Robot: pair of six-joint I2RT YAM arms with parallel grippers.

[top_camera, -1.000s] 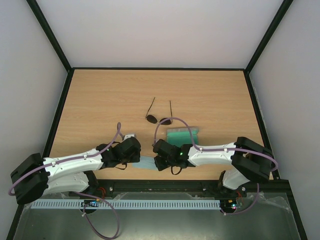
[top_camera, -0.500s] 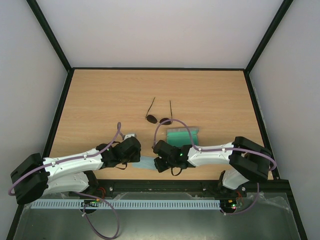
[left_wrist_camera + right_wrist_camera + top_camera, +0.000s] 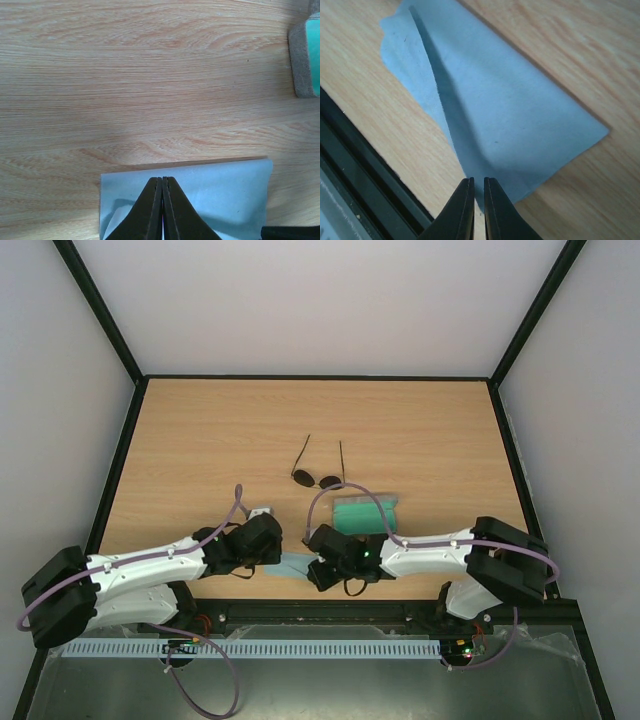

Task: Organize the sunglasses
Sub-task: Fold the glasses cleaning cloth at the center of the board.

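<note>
no legible text or labels

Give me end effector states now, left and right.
Left end effector: closed, tips on the blue cloth; whether it grips it cannot be told.
Right end effector: closed on the blue cloth, pinching up a fold.

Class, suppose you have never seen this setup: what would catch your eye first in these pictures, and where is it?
Both arms crowd a light blue cloth at the near edge of the table; the right gripper pinches a raised fold, the left gripper is shut over it. The sunglasses lie apart at mid-table, temples spread.
</note>
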